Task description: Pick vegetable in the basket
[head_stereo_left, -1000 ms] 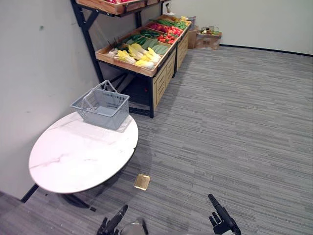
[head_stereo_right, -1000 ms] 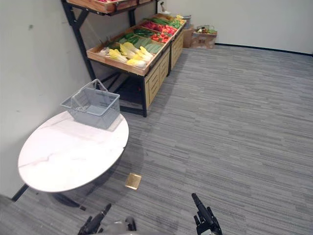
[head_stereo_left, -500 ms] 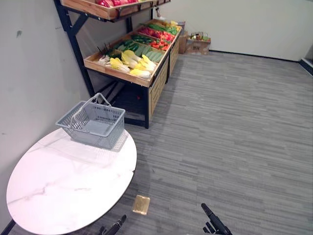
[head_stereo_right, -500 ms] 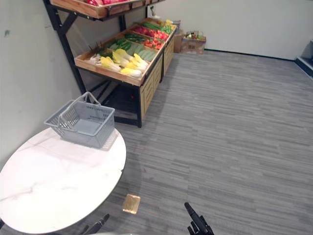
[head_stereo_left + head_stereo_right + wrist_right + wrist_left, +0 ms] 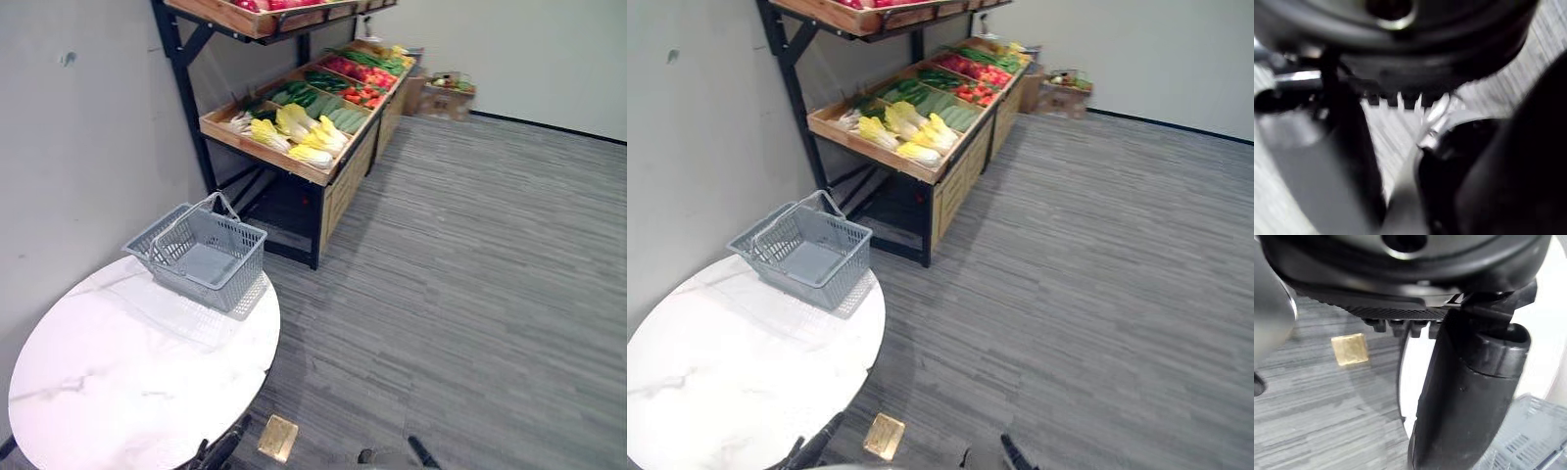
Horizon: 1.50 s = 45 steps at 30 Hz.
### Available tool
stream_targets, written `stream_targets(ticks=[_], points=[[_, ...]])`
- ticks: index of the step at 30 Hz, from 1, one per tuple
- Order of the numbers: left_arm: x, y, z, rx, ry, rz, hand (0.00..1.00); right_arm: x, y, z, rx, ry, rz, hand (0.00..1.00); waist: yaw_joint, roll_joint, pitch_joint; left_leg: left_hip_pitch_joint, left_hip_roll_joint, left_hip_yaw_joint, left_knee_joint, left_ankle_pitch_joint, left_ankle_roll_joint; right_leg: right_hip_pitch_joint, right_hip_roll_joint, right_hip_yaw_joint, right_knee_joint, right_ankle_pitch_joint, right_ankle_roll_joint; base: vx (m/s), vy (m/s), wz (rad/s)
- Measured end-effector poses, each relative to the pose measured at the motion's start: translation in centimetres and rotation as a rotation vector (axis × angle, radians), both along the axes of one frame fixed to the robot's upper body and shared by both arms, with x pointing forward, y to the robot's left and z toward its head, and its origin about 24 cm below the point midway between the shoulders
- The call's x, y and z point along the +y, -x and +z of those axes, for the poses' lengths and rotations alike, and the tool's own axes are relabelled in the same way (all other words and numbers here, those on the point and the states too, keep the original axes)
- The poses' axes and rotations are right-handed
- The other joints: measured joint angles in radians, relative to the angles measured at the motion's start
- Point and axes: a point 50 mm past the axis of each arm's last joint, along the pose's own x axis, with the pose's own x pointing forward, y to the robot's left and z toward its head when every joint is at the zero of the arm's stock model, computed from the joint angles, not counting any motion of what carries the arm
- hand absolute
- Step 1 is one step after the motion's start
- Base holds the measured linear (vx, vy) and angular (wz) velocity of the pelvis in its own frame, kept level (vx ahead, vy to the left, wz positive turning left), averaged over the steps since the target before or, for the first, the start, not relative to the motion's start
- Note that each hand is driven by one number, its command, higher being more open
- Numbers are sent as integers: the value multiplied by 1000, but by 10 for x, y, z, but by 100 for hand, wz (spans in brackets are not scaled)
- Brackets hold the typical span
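Grey plastic basket [image 5: 235, 284] is sitting empty at the tabletop's far edge, on the side nearest the produce stand [image 5: 294, 168]. Versus half a second back the whole view is shifting, so we're reading that as the head camera moving, not the things. Both hands are dropping toward the view's bottom edge, with only their tips poking in now.

Left hand [image 5: 221, 450] is hanging low beside the table's near edge, fingers straight, thumb out, holding nothing. Right hand [image 5: 422, 453] is barely peeking in, and we can't tell its state.

The vegetables are all lying in the stand's wooden crates: pale yellow cabbages [image 5: 297, 134] in the nearest crate, green ones [image 5: 306, 96] behind them, red ones [image 5: 364, 94] further along. None is in the basket or in a hand. We're judging the task as not started on the picking side: we're repositioning and no reach is beginning.

Surface and room:
- The white marble table [image 5: 127, 382] is carrying nothing but the basket.
- Grey striped carpet [image 5: 490, 274] is running to the far wall, where a cardboard box [image 5: 447, 98] is sitting.
- A small gold square [image 5: 278, 438] is lying on the floor just past the table's edge.
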Motion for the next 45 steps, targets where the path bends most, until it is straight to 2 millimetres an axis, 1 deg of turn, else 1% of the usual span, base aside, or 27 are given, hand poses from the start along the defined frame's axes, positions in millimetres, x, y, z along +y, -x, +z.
stream_targets(ticks=[1, 2, 3, 5, 7, 8, 9, 10, 11, 12, 13, 14, 15, 16, 17, 19, 20, 22, 28, 30, 31, 37, 42, 45], points=[[-7, -2, 0, -11, 16, 6, 100, -6, -4, 1, 0, 13, 31, 100, 5, 16, -2, -2, 29, -8, -15, 9, -21, 0, 19, -25, 0, -14, -15, 316, -275, 40], [-7, -3, 0, -13, 17, 6, 100, -7, -6, 1, 2, 17, 56, 100, 4, 19, -3, -2, 39, -12, -23, 17, -28, 3, 26, -36, 1, -20, -21, 292, -269, 39], [-6, -4, 0, -17, 17, 8, 100, -7, -12, 1, 1, 20, 112, 100, 4, 19, -6, -1, 55, -15, -34, 34, -40, 11, 33, -61, 1, -32, -33, 256, -300, 50], [-2, -7, 2, -33, 13, 30, 100, -3, -20, 1, 0, 10, 157, 100, 5, -2, -1, -3, 67, -13, -33, 67, -50, 40, 31, -97, -11, -43, -44, 180, -252, 59], [3, -7, 3, -36, 2, 32, 100, 1, -18, -1, 30, -5, 195, 100, 8, -21, -22, -25, 71, 3, -34, 114, -52, 75, 18, -153, -53, -45, -48, 107, -166, 72], [3, -6, 3, -35, -2, 29, 100, 1, -17, -1, 40, -8, 211, 100, 9, -25, -31, -37, 71, 18, -37, 126, -53, 77, 12, -168, -64, -45, -48, 57, -94, 69], [5, -6, 3, -37, -7, 28, 100, 3, -16, -1, 49, -16, 220, 100, 8, -30, -34, -43, 71, 42, -52, 151, -52, 87, 0, -193, -78, -45, -48, 33, -74, 105], [5, -5, 3, -35, -8, 16, 100, 4, -14, -2, 61, -29, 203, 100, 2, -33, -39, -50, 68, 89, -101, 191, -38, 111, -20, -261, -108, -43, -49, 16, -55, 128], [5, -5, 3, -32, -12, 0, 100, 5, -13, -2, 63, -34, 192, 100, -2, -34, -43, -55, 66, 112, -121, 210, -30, 122, -29, -297, -120, -43, -49, 1, -41, 165], [5, -8, 3, -34, -14, -26, 100, 6, -12, -2, 62, -39, 169, 100, -5, -34, -44, -62, 66, 162, -147, 226, -22, 141, -40, -356, -136, -41, -48, -10, 3, 155], [3, -14, 4, -47, -15, -59, 100, 5, -9, -2, 68, -35, 159, 100, -3, -34, -44, -71, 70, 238, -145, 218, -7, 153, -48, -408, -143, -41, -49, -33, 61, 193], [3, -16, 4, -39, -24, -104, 100, 3, -8, -2, 76, -31, 154, 100, -2, -34, -42, -94, 70, 329, -129, 223, -12, 175, -57, -430, -137, -41, -49, -45, 90, 152], [4, -15, 4, -32, -26, -122, 100, 3, -8, -2, 77, -30, 149, 100, -1, -35, -42, -99, 66, 329, -129, 233, -15, 174, -53, -403, -129, -41, -49, -62, 138, 122], [4, -14, 4, -14, -30, -160, 100, 3, -9, -2, 75, -28, 153, 100, 0, -33, -42, -98, 57, 312, -149, 241, -20, 174, -44, -314, -137, -37, -46, -62, 139, 62], [6, -13, 4, 1, -36, -189, 100, 4, -9, -2, 82, -28, 153, 100, 0, -38, -43, -97, 40, 292, -184, 258, -21, 176, -43, -261, -168, -38, -43, -64, 125, 45], [6, -13, 3, 23, -39, -217, 100, 5, -9, -2, 84, -28, 151, 100, 0, -40, -45, -92, 27, 284, -236, 296, -24, 177, -44, -260, -200, -20, -18, -78, 77, 17], [7, -11, 2, 46, -41, -231, 100, 5, -10, -2, 80, -28, 150, 100, -1, -43, -42, -91, 22, 282, -250, 306, -24, 177, -45, -261, -208, -13, -17, -106, 67, 6], [8, -8, 0, 70, -44, -226, 100, 6, -9, -2, 77, -26, 150, 100, -1, -38, -38, -88, 17, 283, -252, 306, -24, 179, -49, -259, -213, -8, -13, -88, 54, 0], [8, -6, 0, 83, -47, -227, 100, 7, -6, -2, 62, -11, 126, 100, 3, -37, -30, -72, 1, 281, -254, 306, -24, 209, -62, -261, -233, 2, 2, -17, 29, 2], [8, -5, -1, 94, -49, -234, 100, 8, -6, -2, 56, -5, 130, 100, 3, -38, -30, -72, -3, 278, -254, 306, -24, 211, -65, -262, -234, 2, 3, 0, 0, 0], [9, 11, -4, 138, -29, -159, 100, 8, -2, -1, 53, 43, 219, 100, 7, -44, -86, -64, -3, 272, -255, 307, -25, 231, -64, -275, -243, 3, 0, 0, 0, 0], [10, 11, -4, 138, -30, -152, 100, 8, -3, -1, 51, 42, 218, 100, 7, -46, -86, -62, -2, 280, -255, 307, -25, 230, -63, -271, -246, 5, -1, 0, 0, -3], [12, 13, -3, 126, -26, -82, 100, 12, -8, -1, 31, 28, 186, 100, 8, -52, -85, -67, -2, 287, -255, 307, -25, 237, -59, -270, -281, 25, 4, 0, 0, -2], [13, 15, -3, 122, -39, -67, 100, 12, -8, -1, 32, 27, 176, 100, 8, -55, -86, -67, -3, 287, -255, 307, -25, 246, -57, -272, -304, 37, 7, 0, 0, 0]])
